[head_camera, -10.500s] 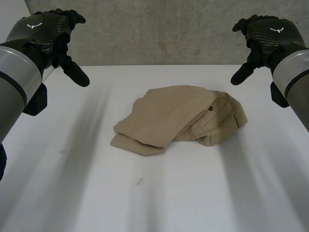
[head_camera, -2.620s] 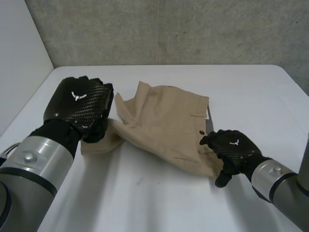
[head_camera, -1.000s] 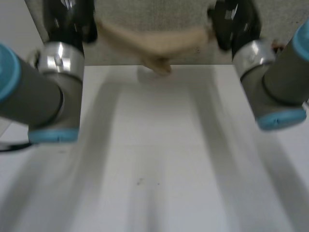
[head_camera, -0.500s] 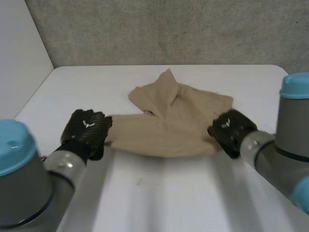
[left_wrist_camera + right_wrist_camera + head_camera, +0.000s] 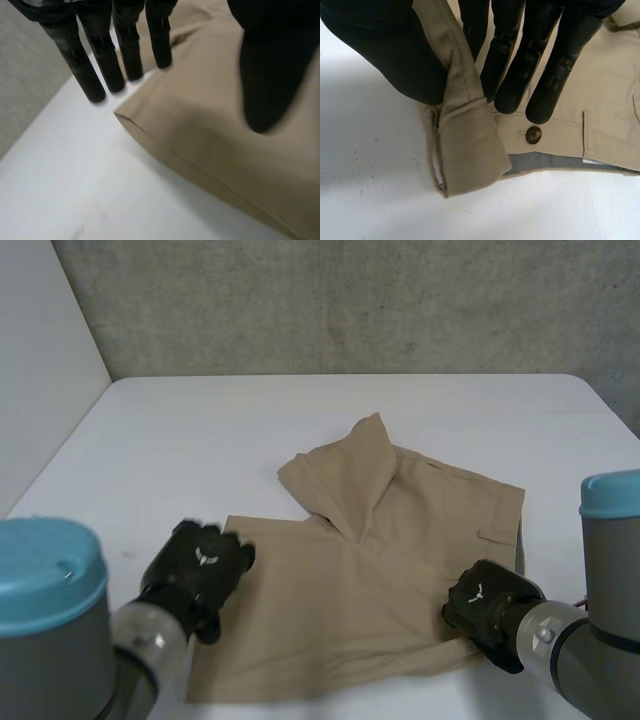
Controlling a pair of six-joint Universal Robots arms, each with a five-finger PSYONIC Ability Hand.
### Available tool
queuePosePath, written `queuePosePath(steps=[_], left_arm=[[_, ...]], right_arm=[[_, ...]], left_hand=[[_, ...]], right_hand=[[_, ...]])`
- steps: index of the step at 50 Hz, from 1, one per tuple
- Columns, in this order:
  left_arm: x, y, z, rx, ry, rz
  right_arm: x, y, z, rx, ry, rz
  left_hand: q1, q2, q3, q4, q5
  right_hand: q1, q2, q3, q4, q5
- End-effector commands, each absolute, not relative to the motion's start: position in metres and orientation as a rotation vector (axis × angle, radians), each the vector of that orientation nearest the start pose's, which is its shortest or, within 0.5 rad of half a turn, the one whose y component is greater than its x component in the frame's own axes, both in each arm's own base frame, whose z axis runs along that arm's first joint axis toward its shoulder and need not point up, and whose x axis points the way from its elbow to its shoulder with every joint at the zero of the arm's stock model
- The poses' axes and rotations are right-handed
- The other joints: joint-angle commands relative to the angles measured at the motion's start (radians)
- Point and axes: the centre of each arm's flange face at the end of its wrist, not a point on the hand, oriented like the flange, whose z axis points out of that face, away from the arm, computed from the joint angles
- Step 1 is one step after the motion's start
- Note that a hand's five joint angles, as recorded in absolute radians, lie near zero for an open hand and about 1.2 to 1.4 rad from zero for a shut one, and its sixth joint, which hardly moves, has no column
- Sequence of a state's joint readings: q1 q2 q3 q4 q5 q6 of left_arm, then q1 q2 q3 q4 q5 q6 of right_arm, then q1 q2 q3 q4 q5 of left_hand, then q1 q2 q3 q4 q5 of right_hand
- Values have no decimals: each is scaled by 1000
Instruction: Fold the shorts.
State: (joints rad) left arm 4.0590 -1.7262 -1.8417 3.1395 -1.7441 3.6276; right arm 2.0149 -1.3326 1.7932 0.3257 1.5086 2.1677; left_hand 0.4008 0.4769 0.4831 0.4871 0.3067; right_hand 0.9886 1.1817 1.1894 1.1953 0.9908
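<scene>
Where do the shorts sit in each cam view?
Head view: shorts flat mid-table, between left robot hand and right robot hand.
Left wrist view: their corner at its fingertips.
Right wrist view: waistband pinched in the hand, button off its fingertips.
Shared landmark: white table.

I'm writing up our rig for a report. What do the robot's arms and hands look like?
The arms are grey with light-blue caps and silver wrist rings. The left hand and right hand are black, each back bearing a small white winged emblem.
</scene>
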Motion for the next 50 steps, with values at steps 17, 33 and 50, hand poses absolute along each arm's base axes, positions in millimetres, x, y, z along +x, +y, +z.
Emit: queuePosePath(steps=[17,33,50], left_arm=[[-368,-313,158,1386,1946,-2306],[-368,-365,103,1487,1932,-2066],[-345,-355,116,1198,1949,-1849]], right_arm=[[236,-167,151,-1810,2252,-1420],[238,-169,150,-1761,2241,-1435],[237,-171,149,-1754,2247,-1440]], left_hand=[[156,80,74,70,76],[408,332,326,322,327],[995,919,913,909,915]], right_hand=[[408,215,207,201,231],[408,215,207,201,231],[408,215,207,201,231]])
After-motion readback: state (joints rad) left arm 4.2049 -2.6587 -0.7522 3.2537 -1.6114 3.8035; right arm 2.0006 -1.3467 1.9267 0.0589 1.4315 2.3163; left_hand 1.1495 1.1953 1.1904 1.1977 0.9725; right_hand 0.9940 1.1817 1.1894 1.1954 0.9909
